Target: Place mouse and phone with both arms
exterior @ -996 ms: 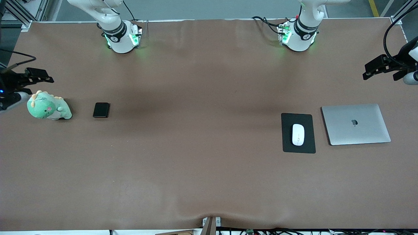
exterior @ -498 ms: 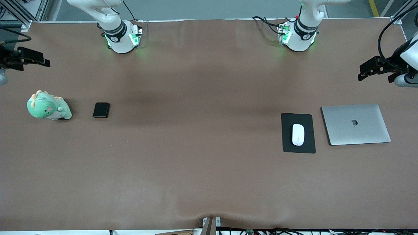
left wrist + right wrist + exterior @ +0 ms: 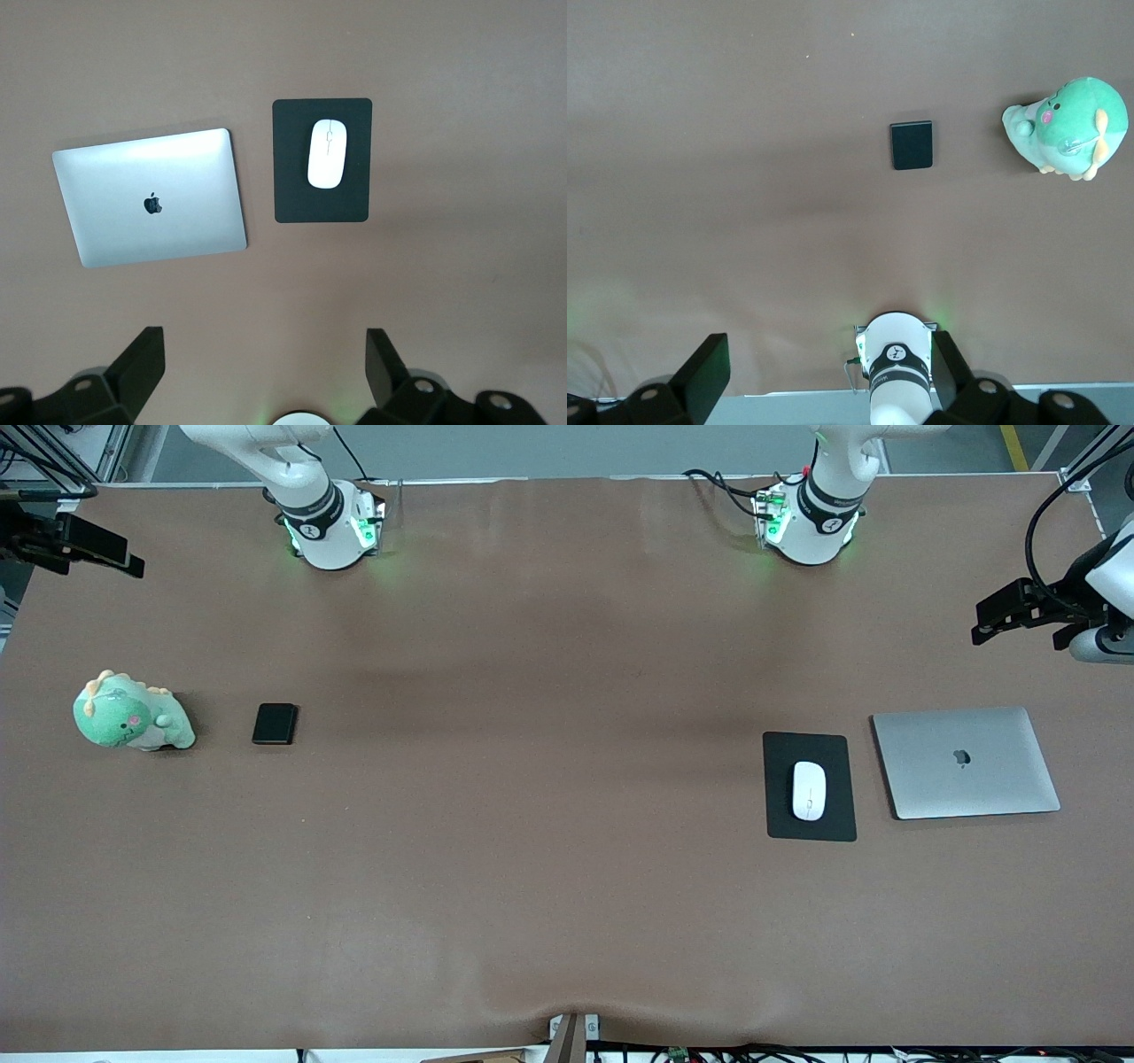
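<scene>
Brown table (image 3: 567,886), mouse (image 3: 809,790) on black mat (image 3: 810,828), phone (image 3: 275,724) beside plush; both pincers apart, empty.

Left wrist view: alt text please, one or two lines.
A white mouse rests on a black mat on the brown table, with a closed silver laptop beside the mat. The left gripper hangs above them, fingers open and empty.

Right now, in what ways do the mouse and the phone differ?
The mouse is white and oval; the phone is black and rectangular. The mouse lies on a black mat beside a laptop; the phone lies on the bare table beside a green plush toy. Both are small, lie flat and are ungripped.
</scene>
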Controlling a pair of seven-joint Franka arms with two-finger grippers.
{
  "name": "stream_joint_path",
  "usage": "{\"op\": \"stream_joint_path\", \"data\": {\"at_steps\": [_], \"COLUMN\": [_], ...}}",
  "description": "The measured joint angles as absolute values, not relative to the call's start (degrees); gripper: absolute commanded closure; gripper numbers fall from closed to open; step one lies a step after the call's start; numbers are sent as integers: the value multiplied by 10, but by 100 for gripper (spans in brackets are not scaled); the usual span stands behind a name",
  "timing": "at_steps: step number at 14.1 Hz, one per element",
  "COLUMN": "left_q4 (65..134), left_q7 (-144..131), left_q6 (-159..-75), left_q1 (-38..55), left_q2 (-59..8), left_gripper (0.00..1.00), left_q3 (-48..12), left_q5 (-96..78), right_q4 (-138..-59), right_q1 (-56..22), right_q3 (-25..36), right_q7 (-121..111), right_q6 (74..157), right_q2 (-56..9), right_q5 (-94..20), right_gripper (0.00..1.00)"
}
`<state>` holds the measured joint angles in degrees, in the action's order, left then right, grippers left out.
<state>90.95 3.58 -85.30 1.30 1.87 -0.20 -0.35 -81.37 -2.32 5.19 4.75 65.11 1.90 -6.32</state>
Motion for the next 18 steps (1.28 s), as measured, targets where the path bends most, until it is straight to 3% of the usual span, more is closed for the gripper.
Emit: {"op": "stream_joint_path", "data": {"at_steps": [18], "left_q4": [910], "left_q7": [36], "left_q6": [-853], "left_q1": [7], "left_q2": [19], "left_gripper": [0], "left_q3": [-1], "left_q5": [-3], "right_q4": [-791], "right_q1": [-8], "right_q3": [48], "right_q7": [17], "right_q6": [663], "right_q2": [29], "right_q5": [-15], "right_gripper": [0]}}
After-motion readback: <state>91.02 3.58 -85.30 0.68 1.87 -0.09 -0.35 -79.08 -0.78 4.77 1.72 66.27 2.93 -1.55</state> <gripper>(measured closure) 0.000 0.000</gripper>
